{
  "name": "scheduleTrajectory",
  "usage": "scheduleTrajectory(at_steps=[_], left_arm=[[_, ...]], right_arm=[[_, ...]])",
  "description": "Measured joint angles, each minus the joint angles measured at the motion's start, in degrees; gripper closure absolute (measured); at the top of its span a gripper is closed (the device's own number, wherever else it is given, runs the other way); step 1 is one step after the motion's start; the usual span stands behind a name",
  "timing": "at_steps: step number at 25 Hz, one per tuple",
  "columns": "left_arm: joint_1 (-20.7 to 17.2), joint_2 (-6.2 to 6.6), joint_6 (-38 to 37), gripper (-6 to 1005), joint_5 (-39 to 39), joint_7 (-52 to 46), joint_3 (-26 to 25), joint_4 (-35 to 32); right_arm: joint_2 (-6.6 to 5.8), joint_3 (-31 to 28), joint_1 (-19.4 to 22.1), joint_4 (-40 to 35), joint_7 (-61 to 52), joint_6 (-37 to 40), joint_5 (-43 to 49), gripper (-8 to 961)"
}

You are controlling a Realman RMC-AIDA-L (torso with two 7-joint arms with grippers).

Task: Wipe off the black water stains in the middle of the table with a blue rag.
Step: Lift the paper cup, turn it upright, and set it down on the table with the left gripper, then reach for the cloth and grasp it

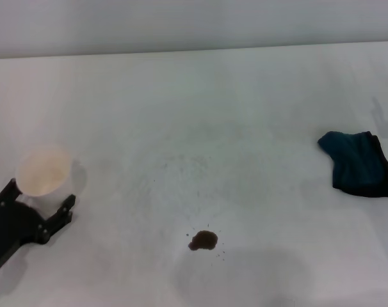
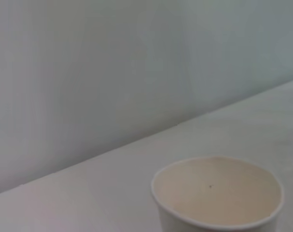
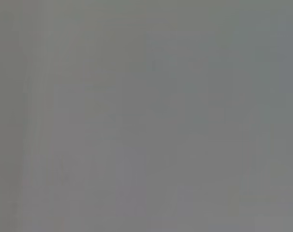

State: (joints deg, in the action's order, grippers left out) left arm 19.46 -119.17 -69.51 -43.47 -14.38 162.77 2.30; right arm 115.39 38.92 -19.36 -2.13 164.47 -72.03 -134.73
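White table (image 1: 200,109), left hand (image 1: 39,203) spread wide around cup (image 1: 43,171)

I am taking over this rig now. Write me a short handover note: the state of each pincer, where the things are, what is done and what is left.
Left pincer: open, its fingers on either side of the white paper cup at the left of the white matte table; whether they touch the cup cannot be told.
Right pincer: not in view.
Dark teal-blue rag with a black edge: lying crumpled at the far right of the table, not held.
Small brown-black water stain with specks: near the front middle, unwiped.
Done: nothing visible on the wipe.
Left: pick up the rag, wipe the stain.
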Motion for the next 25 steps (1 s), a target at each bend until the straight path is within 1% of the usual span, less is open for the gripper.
scheduleTrajectory(at_steps=[9,20,25], left_arm=[[-4.2,-0.10,-0.6,169,-2.6,1.6,-0.4,-1.9],[-6.9,-0.09,-1.0,154,-3.0,1.6,-0.5,-2.6],[-9.3,-0.01,-4.4,156,-4.3,1.8,-0.5,-2.7]], right_arm=[[-0.08,0.4,0.0,-0.7,0.0,0.1,0.0,425],[-0.08,0.5,0.1,-0.8,0.1,0.1,0.0,425],[-0.08,0.4,0.1,-0.8,-0.1,0.1,0.0,425]])
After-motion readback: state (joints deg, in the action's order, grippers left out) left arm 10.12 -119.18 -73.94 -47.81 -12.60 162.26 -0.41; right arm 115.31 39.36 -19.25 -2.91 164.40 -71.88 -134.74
